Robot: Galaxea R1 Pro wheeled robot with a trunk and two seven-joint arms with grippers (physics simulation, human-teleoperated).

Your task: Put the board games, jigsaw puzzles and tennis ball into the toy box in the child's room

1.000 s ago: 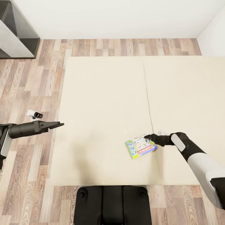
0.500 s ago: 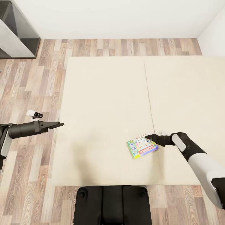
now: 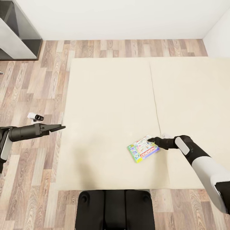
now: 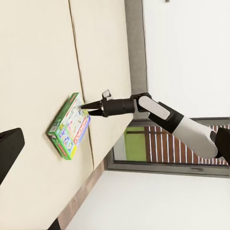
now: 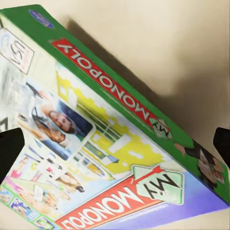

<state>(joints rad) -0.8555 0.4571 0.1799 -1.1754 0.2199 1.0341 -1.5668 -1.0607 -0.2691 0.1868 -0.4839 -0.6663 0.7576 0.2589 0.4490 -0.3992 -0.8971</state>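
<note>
Game box (image 3: pixel 143 148) flat on the bed (image 3: pixel 105 95), at about 6 o'clock from the mattress centre in the head view, just left of the mattress seam. Printed MY MONOPOLY with a green edge, turned askew, long axis running roughly 8 o'clock to 2 o'clock. Seems tipped a little in the left wrist view, the edge toward the right arm raised.

Right gripper (image 3: pixel 152 140) at the box's 2 o'clock corner, reaching in from 3 o'clock, jaws parted with both tips above the box; not pinching it. Right wrist view looks straight down the lid, dark fingertips (image 5: pixel 10 143) flanking it.

Left gripper (image 3: pixel 60 127) well apart at 9 o'clock, off the bed's edge over the floor (image 3: pixel 32 80), holding nothing; jaws' gap not readable.

Right arm plainly the nearer: likely a matter of closing on the corner and lifting.
</note>
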